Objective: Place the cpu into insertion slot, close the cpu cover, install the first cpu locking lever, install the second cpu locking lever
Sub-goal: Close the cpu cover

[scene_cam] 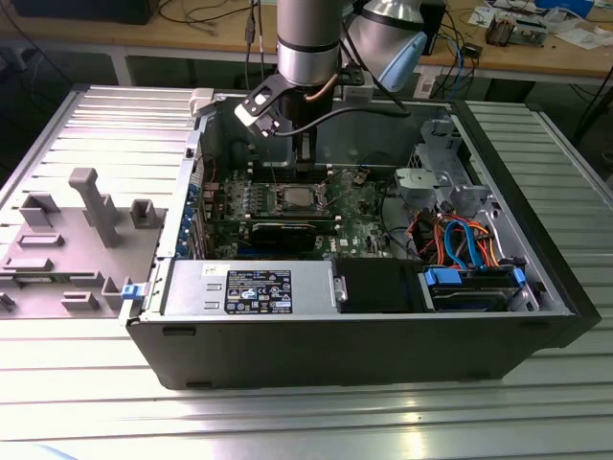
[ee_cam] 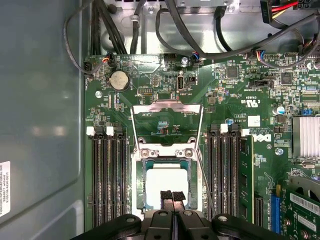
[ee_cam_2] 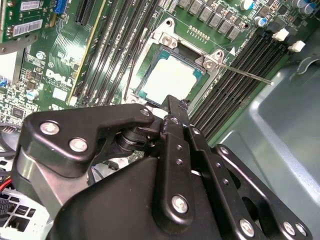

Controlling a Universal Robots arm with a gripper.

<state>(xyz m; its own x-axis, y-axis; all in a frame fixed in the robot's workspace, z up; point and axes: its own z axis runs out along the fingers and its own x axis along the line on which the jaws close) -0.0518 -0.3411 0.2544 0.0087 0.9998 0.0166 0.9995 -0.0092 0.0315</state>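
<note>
Exterior view first: a black open-sided computer case [scene_cam: 364,331] lies on a ribbed aluminium table [scene_cam: 306,422], and the grey robot arm [scene_cam: 308,38] reaches down into it from above. Its black gripper [scene_cam: 305,153] hangs over the green motherboard [scene_cam: 359,206]. Just below it is the cpu [scene_cam: 293,199], a small flat square chip with a silver-grey metal top. A grey plastic fixture [scene_cam: 91,206] stands on the table at the exterior view's left, well apart from the case. Orange and blue cables [scene_cam: 465,240] bunch inside the case toward the exterior view's right.

In the first wrist view the cpu sits flat inside the insertion slot [ee_cam: 141,187], a square socket with a dark rim on the board. The cpu cover [ee_cam: 166,106], a thin silver metal frame with a square window, stands swung open on its hinge beyond the chip. Green board shows through its window. The gripper's two black fingertips [ee_cam: 166,196] are pressed together with nothing between them, and they hang over the near edge of the cpu. I can't tell whether they touch it. Rows of black memory slots [ee_cam: 107,180] flank the socket on both sides, and a round silver coin battery [ee_cam: 119,80] lies farther off.

In the second wrist view the black linkages of the gripper crowd the foreground, with its clenched tip just short of the seated chip [ee_cam_2: 170,80]. A thin silver metal lever [ee_cam_2: 245,74] sticks out from one corner of the socket, passing over the memory slots.
</note>
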